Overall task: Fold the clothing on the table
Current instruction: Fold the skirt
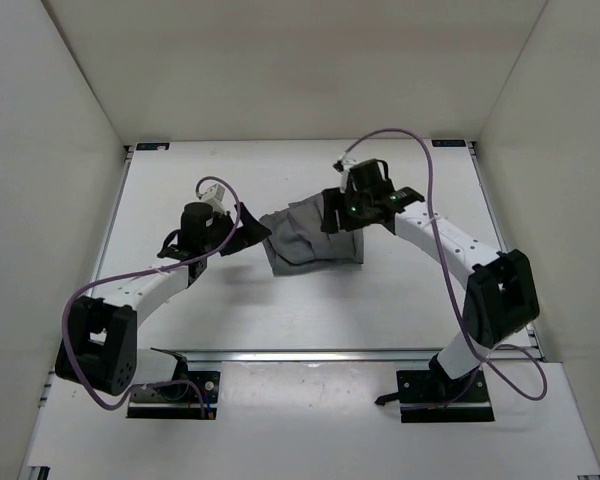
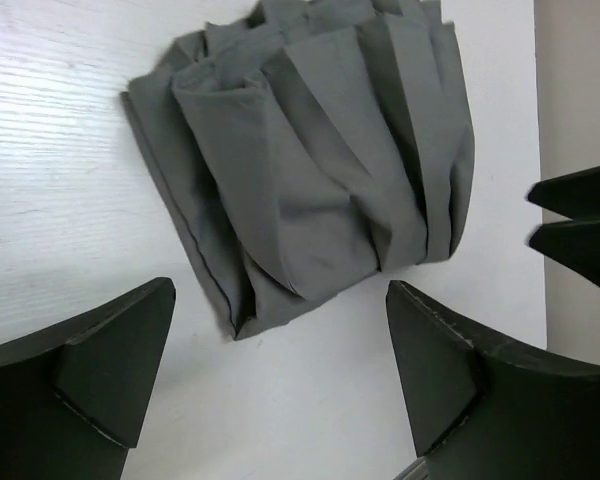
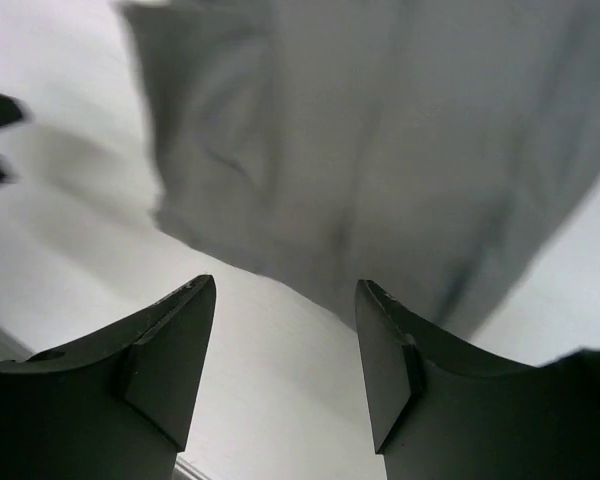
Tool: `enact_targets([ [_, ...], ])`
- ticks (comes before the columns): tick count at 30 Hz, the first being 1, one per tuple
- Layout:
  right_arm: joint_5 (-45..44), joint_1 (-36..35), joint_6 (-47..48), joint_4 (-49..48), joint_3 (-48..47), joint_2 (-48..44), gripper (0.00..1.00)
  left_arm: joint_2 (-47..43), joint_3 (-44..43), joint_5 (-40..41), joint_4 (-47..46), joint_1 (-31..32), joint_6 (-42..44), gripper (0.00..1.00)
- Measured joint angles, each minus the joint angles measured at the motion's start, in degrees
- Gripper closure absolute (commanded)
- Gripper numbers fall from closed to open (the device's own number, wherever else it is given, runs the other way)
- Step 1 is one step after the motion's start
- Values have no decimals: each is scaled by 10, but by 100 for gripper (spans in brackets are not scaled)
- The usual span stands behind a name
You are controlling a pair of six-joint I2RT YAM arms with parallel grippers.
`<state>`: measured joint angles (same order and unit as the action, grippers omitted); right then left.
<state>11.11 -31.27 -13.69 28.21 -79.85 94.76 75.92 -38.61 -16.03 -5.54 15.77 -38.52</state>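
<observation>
Top external shows clothing (image 1: 315, 248) bunched on the table (image 1: 230, 320); left gripper (image 2: 280, 290) and right gripper (image 3: 284, 283) flank it, jaws spread, holding nothing, seemingly poised to grasp its edges.

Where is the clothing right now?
In the top view the clothing lies near the middle of the table, between the left gripper at its left side and the right gripper over its far-right corner.
</observation>
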Motion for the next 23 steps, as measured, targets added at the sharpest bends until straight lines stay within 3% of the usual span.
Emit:
enact_targets([
  [6,-3,86,-3,-4,165,-82,45,-5,0,-15,15,17,28,1],
  [11,4,157,-1,-18,206,-146,43,-9,-24,11,68,55,82,2],
  [16,9,167,4,-38,207,-172,44,-9,-45,55,116,102,114,1],
  [23,18,147,10,-48,224,-172,43,-18,-41,77,135,90,126,1],
])
